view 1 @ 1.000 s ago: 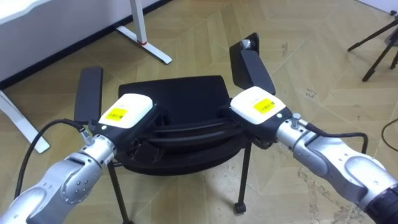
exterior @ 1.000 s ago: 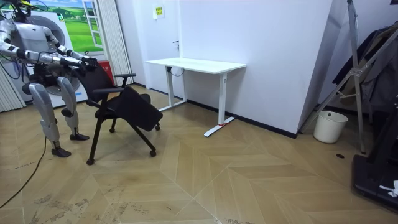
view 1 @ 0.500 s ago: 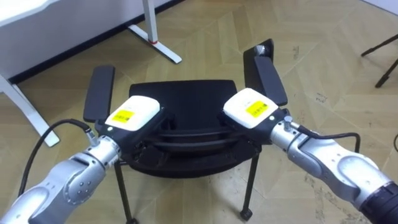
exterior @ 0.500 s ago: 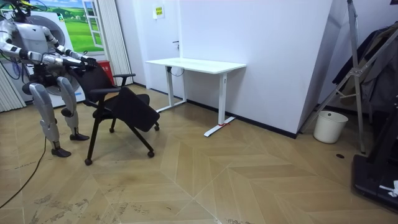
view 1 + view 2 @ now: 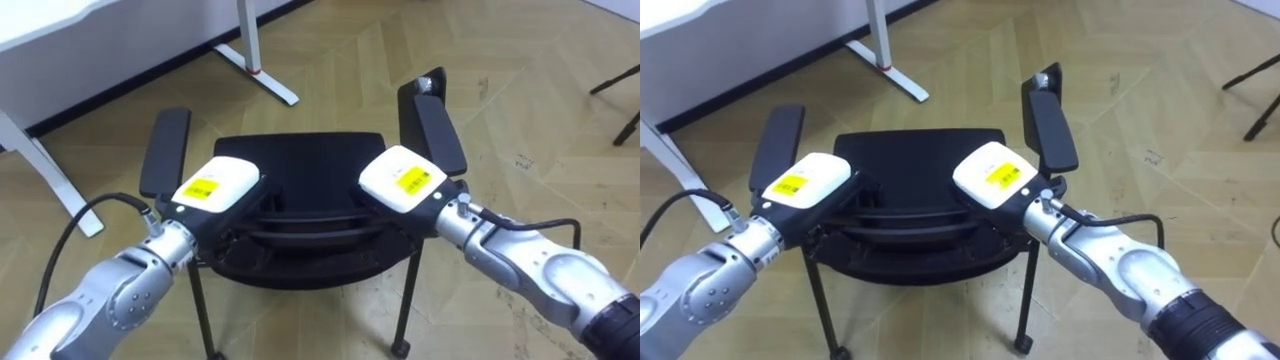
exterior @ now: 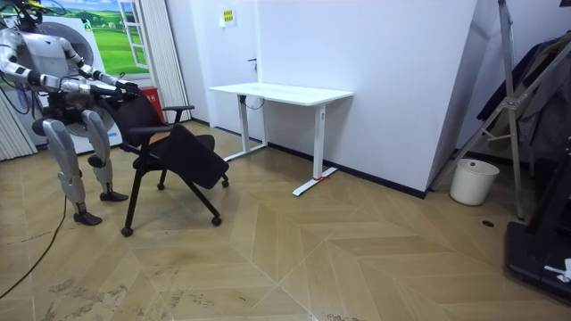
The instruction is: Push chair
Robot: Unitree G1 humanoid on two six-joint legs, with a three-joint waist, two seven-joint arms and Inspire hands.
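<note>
A black office chair (image 5: 300,165) with two armrests stands just in front of me, and I look down over its backrest onto the seat. My left hand (image 5: 215,183) lies on the top edge of the backrest at its left end. My right hand (image 5: 403,180) lies on the same edge at the right end. In the room view I stand at the far left behind the chair (image 6: 174,152), both arms held out to its back. The chair faces a white desk (image 6: 281,92).
The white desk (image 5: 80,40) and its leg foot (image 5: 272,88) lie ahead on the left, with bare wood floor ahead and to the right of the chair. A white bin (image 6: 473,181) and a stand (image 6: 513,98) are far off at the room view's right.
The chair's wheels slid slightly toward the room view's left a second ago, then stayed put. My left hand kept its place on the backrest, while my right hand moved inward along it and closed on it. The eye view shifted a little.
</note>
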